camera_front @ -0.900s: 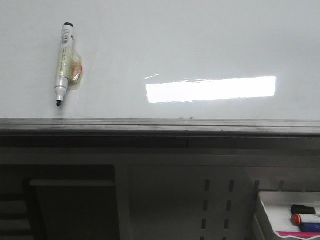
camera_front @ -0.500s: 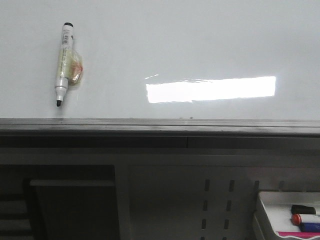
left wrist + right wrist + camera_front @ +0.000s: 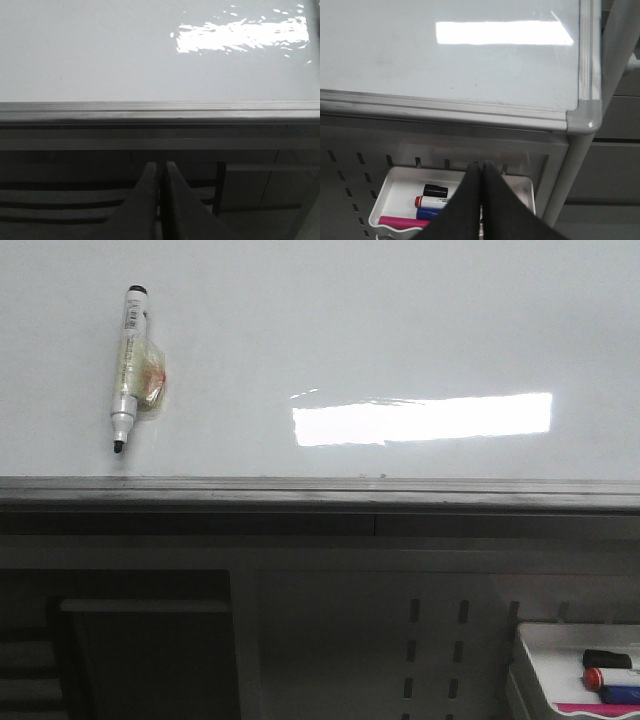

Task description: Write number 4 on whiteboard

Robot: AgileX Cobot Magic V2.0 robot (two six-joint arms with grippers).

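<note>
We see the whiteboard [image 3: 400, 330] filling the upper half of the front frame, glossy, no strokes on it. A black marker [image 3: 126, 365] sits upper left, tip down. The white tray [image 3: 545, 660] of markers is at lower right, under the grey edge strip [image 3: 320, 490]. Left gripper [image 3: 161, 170] and right gripper [image 3: 480, 167] both have fingers pressed together, holding nothing.

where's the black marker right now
In the front view the marker lies on the whiteboard, far left, uncapped tip toward the grey edge strip, well left of the bright light reflection. Neither gripper is near it.
</note>
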